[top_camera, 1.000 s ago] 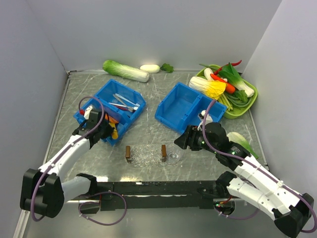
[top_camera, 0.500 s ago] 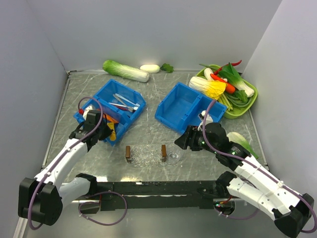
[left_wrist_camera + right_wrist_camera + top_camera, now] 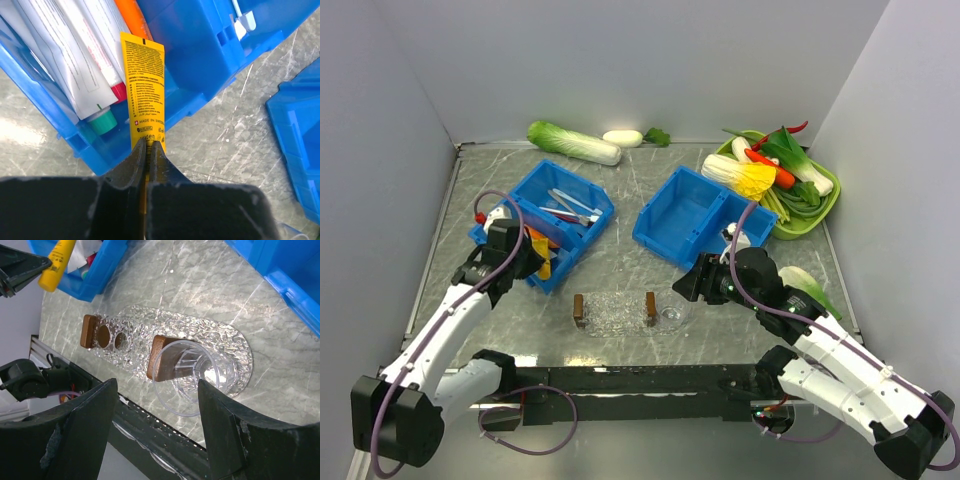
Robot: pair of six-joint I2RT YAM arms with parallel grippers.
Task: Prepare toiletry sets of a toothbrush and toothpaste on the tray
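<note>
Left fingers tight on yellow tube

the yellow tube carries black print: "made in swiss" reads near its lower end, with the letters "den" just under that. the finer lines higher up the yellow tube are too small to read, as is the grey print on the white tubes left of it.
</note>
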